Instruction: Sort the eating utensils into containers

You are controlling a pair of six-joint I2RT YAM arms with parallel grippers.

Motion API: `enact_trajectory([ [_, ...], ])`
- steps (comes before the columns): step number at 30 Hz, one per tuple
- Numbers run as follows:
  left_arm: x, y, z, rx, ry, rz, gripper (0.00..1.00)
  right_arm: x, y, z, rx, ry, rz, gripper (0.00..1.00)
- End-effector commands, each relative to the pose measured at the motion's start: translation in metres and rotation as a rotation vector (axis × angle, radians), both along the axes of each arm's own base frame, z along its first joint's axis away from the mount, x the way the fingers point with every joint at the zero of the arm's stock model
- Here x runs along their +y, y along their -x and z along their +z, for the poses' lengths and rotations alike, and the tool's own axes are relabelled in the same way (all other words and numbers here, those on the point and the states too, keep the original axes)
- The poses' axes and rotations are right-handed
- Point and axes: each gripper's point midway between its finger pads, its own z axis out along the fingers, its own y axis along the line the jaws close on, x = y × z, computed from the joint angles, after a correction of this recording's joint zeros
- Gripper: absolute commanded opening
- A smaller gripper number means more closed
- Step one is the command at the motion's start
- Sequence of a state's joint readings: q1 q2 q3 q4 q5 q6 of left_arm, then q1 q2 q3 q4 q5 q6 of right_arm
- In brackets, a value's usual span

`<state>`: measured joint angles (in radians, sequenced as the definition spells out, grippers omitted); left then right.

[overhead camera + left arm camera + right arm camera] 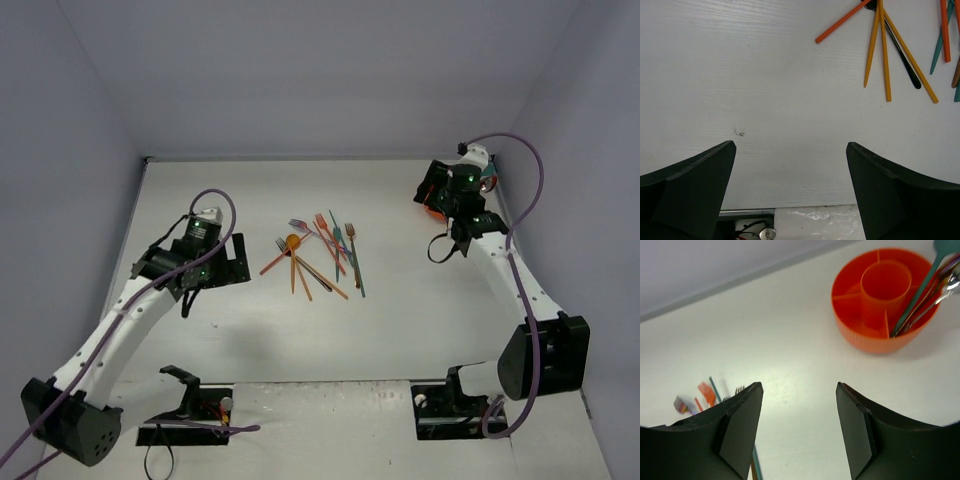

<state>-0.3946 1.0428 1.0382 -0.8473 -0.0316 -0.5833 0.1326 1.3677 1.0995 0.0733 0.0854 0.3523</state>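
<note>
The utensils (320, 250) lie in a loose fan at mid-table: orange, red, teal, purple and metallic forks and sticks. The left wrist view shows orange sticks (880, 45), a black one and teal ones (940, 45) at its upper right. The orange round container (880, 295), divided inside, holds a teal spoon (920, 290) and metallic utensils in its right compartment. My left gripper (238, 260) (790, 145) is open and empty, left of the pile. My right gripper (435, 190) (799, 385) is open and empty, near the container, which it mostly hides in the top view.
The table's near edge and a mount with wires (760, 227) show under the left gripper. Grey walls close the table at back and sides. Two black stands (190, 405) (455, 400) sit at the near edge. Some fork tips (705, 392) show left of the right fingers.
</note>
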Motion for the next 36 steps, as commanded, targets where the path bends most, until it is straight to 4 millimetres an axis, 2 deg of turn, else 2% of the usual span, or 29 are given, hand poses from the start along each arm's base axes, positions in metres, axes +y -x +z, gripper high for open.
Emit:
enact_trajectory([
  [1, -0.042, -0.028, 0.006, 0.000, 0.029, -0.021, 0.91, 0.017, 0.035, -0.004, 0.031, -0.067, 0.090, 0.58],
  [3, -0.068, -0.038, -0.002, 0.018, -0.003, -0.073, 0.88, 0.021, 0.047, -0.005, 0.033, -0.080, 0.118, 0.58],
  [5, -0.085, -0.047, -0.011, 0.038, -0.029, -0.109, 0.77, 0.025, 0.060, -0.013, 0.059, -0.096, 0.149, 0.58],
  [7, -0.096, -0.056, -0.022, 0.055, -0.046, -0.128, 0.65, 0.031, 0.072, -0.022, 0.084, -0.118, 0.178, 0.58],
  [12, -0.116, -0.072, -0.059, 0.134, -0.093, -0.176, 0.49, 0.038, 0.093, -0.021, 0.079, -0.146, 0.224, 0.58],
  [19, -0.128, -0.087, -0.098, 0.201, -0.149, -0.219, 0.44, 0.040, 0.114, -0.016, 0.070, -0.162, 0.250, 0.58],
  [28, -0.144, -0.109, -0.118, 0.205, -0.164, -0.260, 0.40, 0.037, 0.128, -0.012, 0.070, -0.151, 0.250, 0.58],
  [36, -0.146, -0.114, -0.140, 0.245, -0.196, -0.266, 0.32, 0.033, 0.134, -0.010, 0.067, -0.134, 0.241, 0.59],
])
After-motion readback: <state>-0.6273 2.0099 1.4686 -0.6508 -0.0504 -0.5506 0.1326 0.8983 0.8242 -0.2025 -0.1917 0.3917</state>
